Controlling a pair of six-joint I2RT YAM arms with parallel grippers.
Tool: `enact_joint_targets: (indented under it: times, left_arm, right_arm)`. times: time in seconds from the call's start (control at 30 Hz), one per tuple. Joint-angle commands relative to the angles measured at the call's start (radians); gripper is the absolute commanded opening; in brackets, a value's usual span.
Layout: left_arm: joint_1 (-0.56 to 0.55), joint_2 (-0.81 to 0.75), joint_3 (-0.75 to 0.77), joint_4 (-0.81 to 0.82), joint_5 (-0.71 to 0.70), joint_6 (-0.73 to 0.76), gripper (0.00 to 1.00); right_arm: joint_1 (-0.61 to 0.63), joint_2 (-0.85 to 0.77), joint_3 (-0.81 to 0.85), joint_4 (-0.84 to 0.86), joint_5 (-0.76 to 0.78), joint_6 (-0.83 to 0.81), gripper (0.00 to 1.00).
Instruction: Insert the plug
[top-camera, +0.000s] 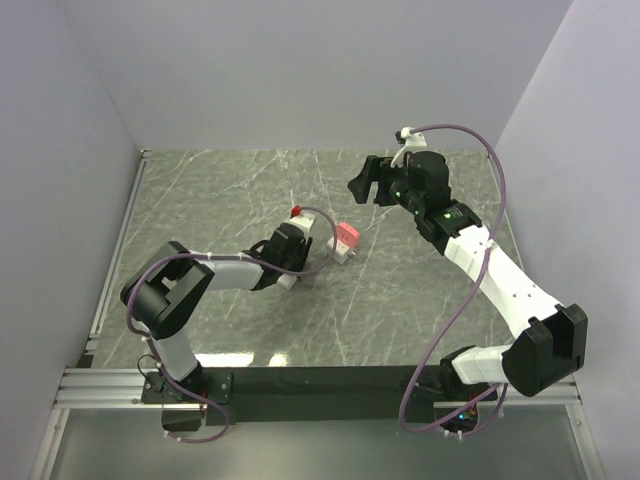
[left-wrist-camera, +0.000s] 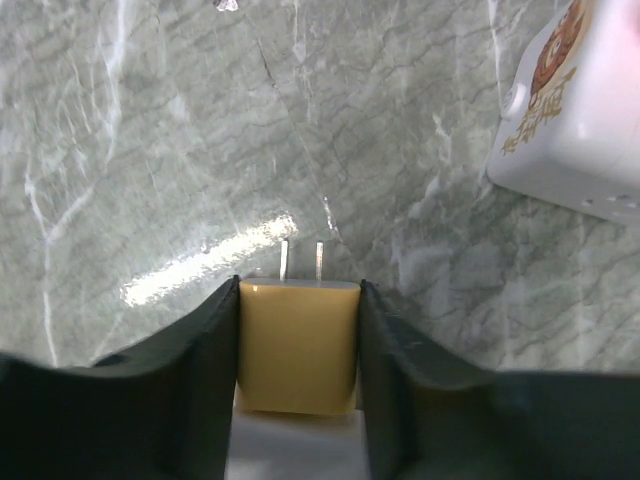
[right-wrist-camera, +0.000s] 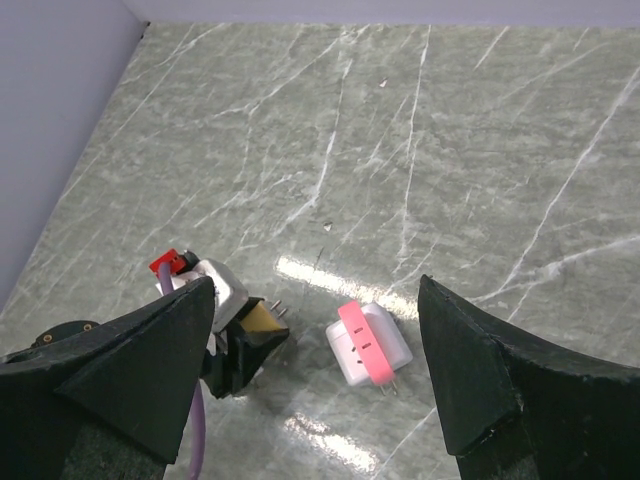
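Two metal prongs (left-wrist-camera: 284, 260) stick straight out of the yellow plug (left-wrist-camera: 298, 345), along its long axis and away from the left gripper's (left-wrist-camera: 298, 290) wrist. In the wrist view they sit low over the marble table (left-wrist-camera: 150, 150). The left gripper is clamped on the plug: its dark fingers (left-wrist-camera: 205, 350) press both side faces, the body is seated between them, and only the front face and prongs stand clear of the tips.

From above, the plug aims rightward toward the white socket adapter (top-camera: 345, 240) with a pink band, which lies on the table just beside the left gripper (top-camera: 300, 245). From the left wrist, the adapter (left-wrist-camera: 580, 110) is ahead and off to the right, out of line with the prongs and not touching them.

The right gripper (top-camera: 368, 182) hangs above the far side of the table with its fingers spread wide and nothing between them, well apart from the adapter (right-wrist-camera: 367, 343) and plug (right-wrist-camera: 262, 317).
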Motion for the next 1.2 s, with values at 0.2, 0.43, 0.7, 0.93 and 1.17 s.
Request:
enact_joint_targets:
  times: [0.2, 0.43, 0.7, 0.93, 1.17]
  left_arm:
    - [0.011, -0.043, 0.062, -0.039, 0.052, -0.069, 0.0]
    - [0.082, -0.209, 0.073, 0.099, 0.225, -0.256, 0.0]
    - [0.122, -0.344, -0.014, 0.383, 0.345, -0.552, 0.0]
    - [0.122, -0.391, -0.089, 0.588, 0.33, -0.831, 0.0]
    - [0.122, -0.431, -0.177, 0.737, 0.261, -1.0, 0.0]
  right_arm:
    - [0.042, -0.118, -0.061, 0.115, 0.049, -0.093, 0.84]
    - [0.153, -0.171, -0.11, 0.19, 0.175, -0.115, 0.82]
    - [0.206, -0.31, -0.378, 0.519, 0.193, -0.056, 0.77]
    - [0.28, -0.317, -0.461, 0.685, 0.189, -0.038, 0.68]
    - [0.37, -0.26, -0.454, 0.715, 0.233, -0.11, 0.66]
